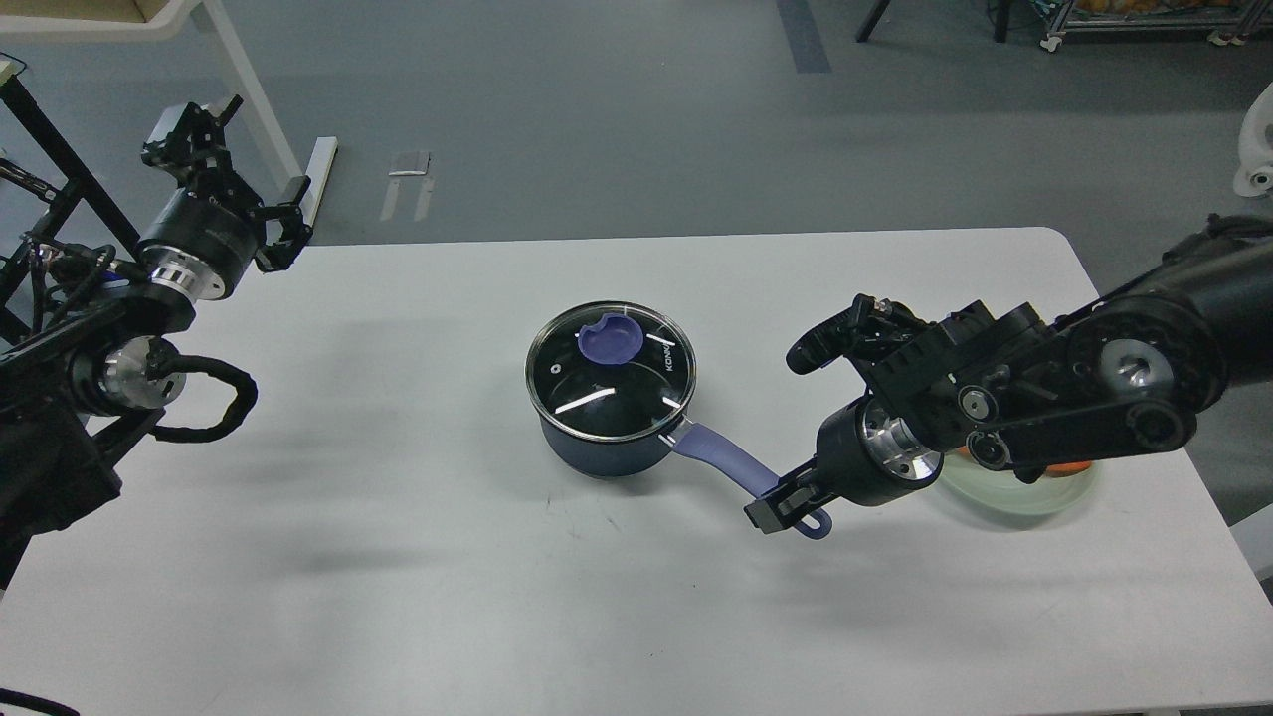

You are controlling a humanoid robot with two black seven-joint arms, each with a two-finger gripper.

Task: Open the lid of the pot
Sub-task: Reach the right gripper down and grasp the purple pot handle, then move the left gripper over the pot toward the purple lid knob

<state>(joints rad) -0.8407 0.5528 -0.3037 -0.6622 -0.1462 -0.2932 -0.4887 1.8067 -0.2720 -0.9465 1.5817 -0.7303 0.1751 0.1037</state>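
Observation:
The dark navy pot (607, 447) stands in the middle of the white table (398, 557). The clear glass lid (609, 373) with its lavender knob (609, 342) sits shut on the pot. The lavender handle (726, 459) points to the front right. My right gripper (786, 500) straddles the handle close to its holed end, and its fingers seem closed on it. My left gripper (290, 225) is far off at the table's back left corner, open and empty, well away from the lid.
A pale green glass dish (1004, 494) with a bit of orange carrot (1070, 467) lies on the table under my right forearm. A white table leg (254, 94) and a black frame (50, 159) stand on the floor at the back left.

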